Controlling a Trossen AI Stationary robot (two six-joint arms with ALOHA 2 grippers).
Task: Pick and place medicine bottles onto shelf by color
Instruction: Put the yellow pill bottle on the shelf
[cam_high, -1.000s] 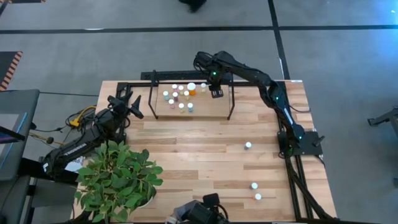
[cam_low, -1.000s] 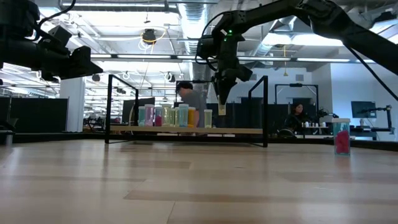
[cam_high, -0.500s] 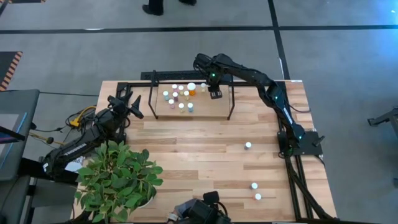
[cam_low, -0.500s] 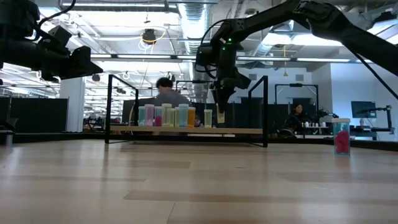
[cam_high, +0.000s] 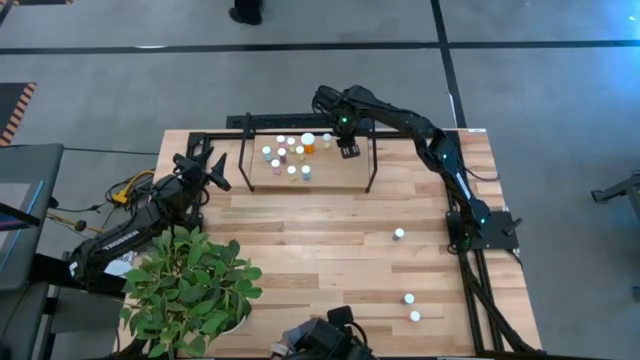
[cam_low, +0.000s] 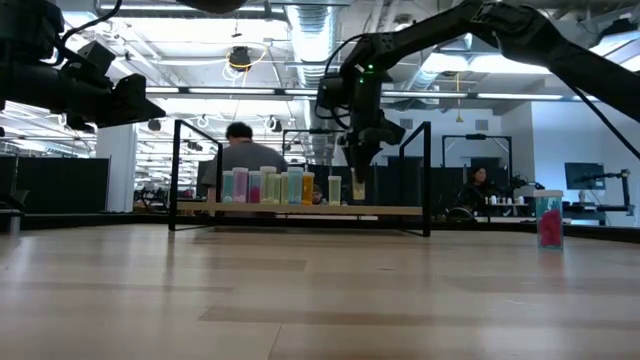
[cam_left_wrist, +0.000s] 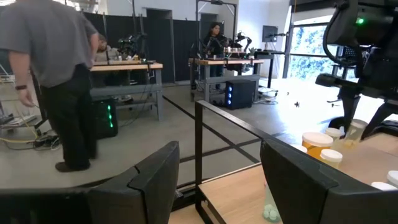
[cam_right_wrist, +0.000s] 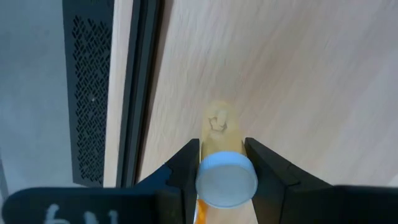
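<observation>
While the right gripper (cam_right_wrist: 221, 163) grips a yellowish bottle (cam_right_wrist: 225, 179) over the shelf (cam_high: 340, 175), bottles (cam_high: 290, 155) cluster left; behind, the person (cam_low: 243, 155) has walked left. Left gripper (cam_high: 215, 170) waits part-open.

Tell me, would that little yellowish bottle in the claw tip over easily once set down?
Probably: the yellowish, white-capped plastic bottle looks tall and narrow, so a nudge may topple it. Being round, it would likely roll. Clamped in the right tool, it seems stiff.

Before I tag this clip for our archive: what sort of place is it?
Probably a robotics lab or workshop: workbenches with equipment, exposed ceiling ducts, and a person walking past the robot's table.
</observation>
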